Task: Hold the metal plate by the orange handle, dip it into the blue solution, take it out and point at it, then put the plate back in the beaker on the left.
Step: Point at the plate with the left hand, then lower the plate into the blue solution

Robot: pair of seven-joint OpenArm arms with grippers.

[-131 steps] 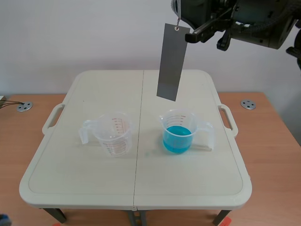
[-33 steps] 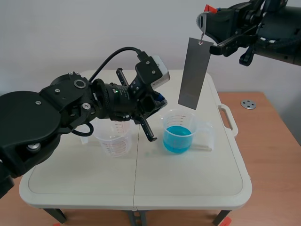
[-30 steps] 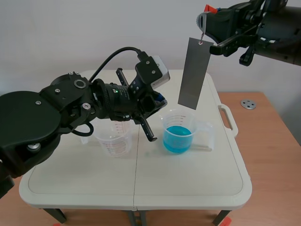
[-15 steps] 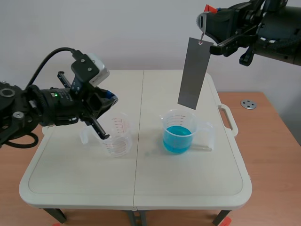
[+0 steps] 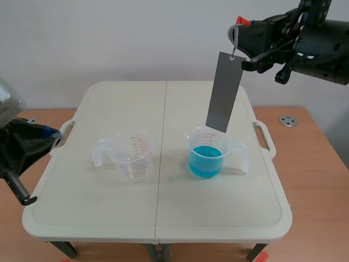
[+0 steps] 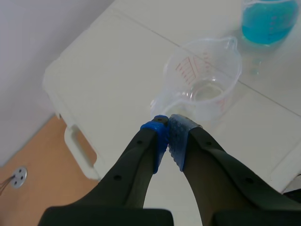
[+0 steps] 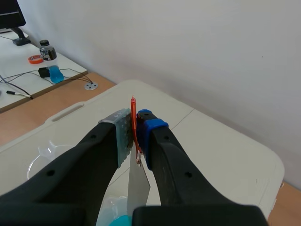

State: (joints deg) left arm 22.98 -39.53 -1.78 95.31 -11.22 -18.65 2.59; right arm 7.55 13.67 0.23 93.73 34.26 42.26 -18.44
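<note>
Scene view: two beakers, one metal plate clamped in right end effector; left end effector closed empty.

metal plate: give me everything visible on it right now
The metal plate is a long, flat, dull grey rectangular strip, plain on the face shown. It hangs by a small hole at its top end from the orange handle, which the right gripper pinches between its pads. The plate is in the air, slightly tilted, with its lower end just above the beaker of blue solution. It looks clear of the liquid, and nothing else touches it.
</note>
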